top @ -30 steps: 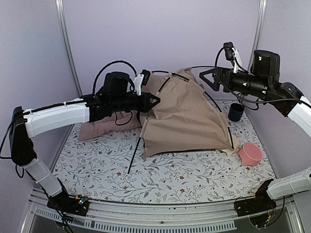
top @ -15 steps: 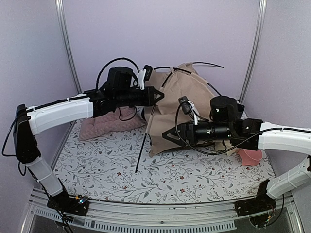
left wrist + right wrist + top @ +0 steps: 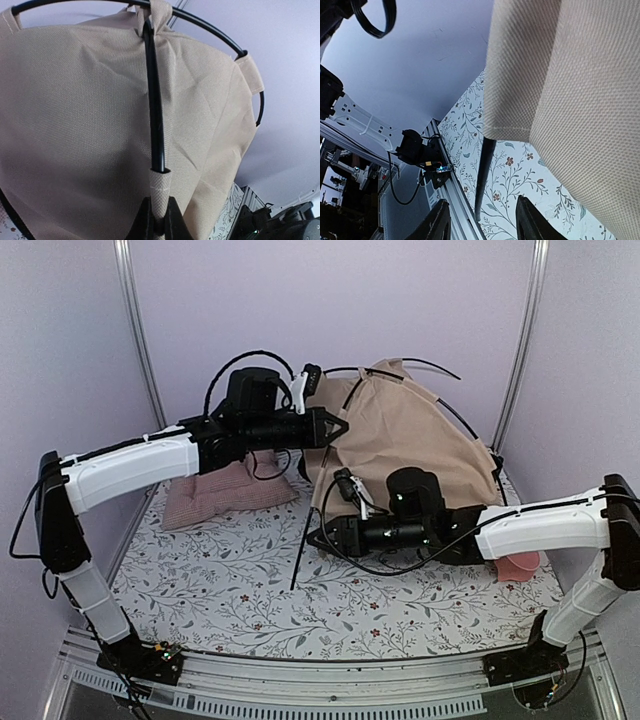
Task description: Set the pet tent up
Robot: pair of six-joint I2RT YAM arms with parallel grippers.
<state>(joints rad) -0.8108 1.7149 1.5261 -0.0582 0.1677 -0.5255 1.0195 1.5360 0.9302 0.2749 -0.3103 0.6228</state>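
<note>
At the back of the table (image 3: 220, 580), the pet tent (image 3: 400, 430) is half raised, one pole (image 3: 296, 570) hanging loose.
Its pole sleeve is pinched by the closed left gripper (image 3: 343, 427); the right gripper (image 3: 316, 538) is half open and closing, empty, near the loose pole, which probably must be grasped next and seated.

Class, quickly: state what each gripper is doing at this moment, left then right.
Left gripper: closed on the pet tent, pinching its pole sleeve.
Right gripper: open, holding nothing; the tent's black pole shows between its fingers.
</note>
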